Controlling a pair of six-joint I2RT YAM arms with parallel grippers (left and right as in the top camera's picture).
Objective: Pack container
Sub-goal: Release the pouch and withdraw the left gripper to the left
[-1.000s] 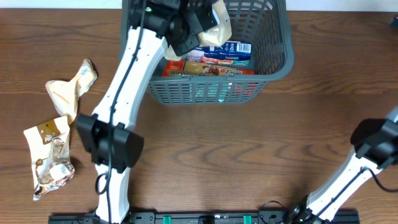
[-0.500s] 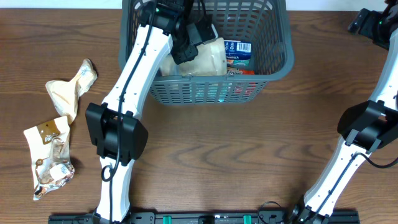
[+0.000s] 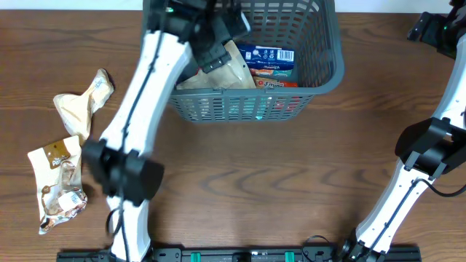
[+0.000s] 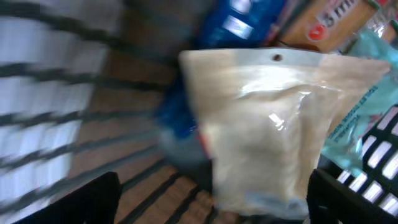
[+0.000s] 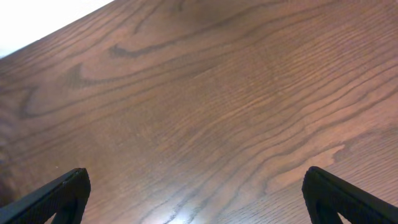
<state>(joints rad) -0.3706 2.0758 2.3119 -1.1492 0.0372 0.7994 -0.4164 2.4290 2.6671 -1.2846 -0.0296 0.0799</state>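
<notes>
Cream pouch (image 4: 273,130) dropped from left gripper (image 4: 214,198) within last second, now lying inside grey container (image 3: 240,108) at table's (image 5: 199,93) far edge. Left jaws spread above it. Right gripper (image 5: 199,193) spread, empty, over bare wood. Two crumpled pouches (image 3: 80,102) still to pack.

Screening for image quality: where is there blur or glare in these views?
Overhead: left arm motion-smeared, container and table sharp. Left wrist: heavily blurred throughout, glare spot on the cream pouch. Right wrist: wood grain crisp.
</notes>
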